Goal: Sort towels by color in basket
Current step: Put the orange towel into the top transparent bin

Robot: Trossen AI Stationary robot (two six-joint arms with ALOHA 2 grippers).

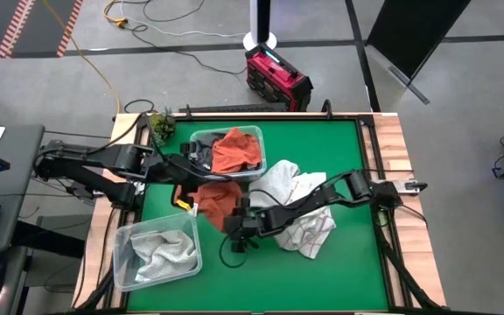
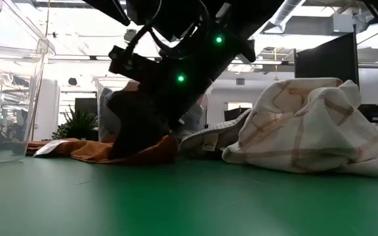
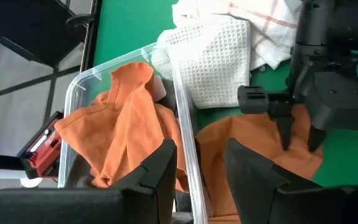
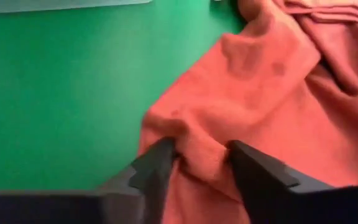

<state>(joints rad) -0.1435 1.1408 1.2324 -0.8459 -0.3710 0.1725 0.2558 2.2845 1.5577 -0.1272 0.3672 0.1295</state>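
The green table (image 1: 357, 175) is carrying two clear plastic bins and a heap of towels.

The upper bin (image 1: 254, 133) is holding a rust orange towel (image 1: 234, 150) over darker cloth. The lower bin (image 1: 122, 241), near the table's front left corner, is holding a light grey towel (image 1: 164, 249).

A pile of white cloths is lying right of centre: a plain white waffle towel (image 1: 280, 179) partly covering a white towel with thin red grid lines (image 1: 315, 232).

A second rust orange towel (image 1: 219, 201) is lying flat on the table between the two bins.

The right pincer (image 4: 197, 163) is pressing down on this loose towel, its fingers apart with a raised fold of the cloth sitting between them; the fold is touching both.

The left pincer (image 3: 197, 168) is hovering above the upper bin's wall, fingers apart, gripping nothing.
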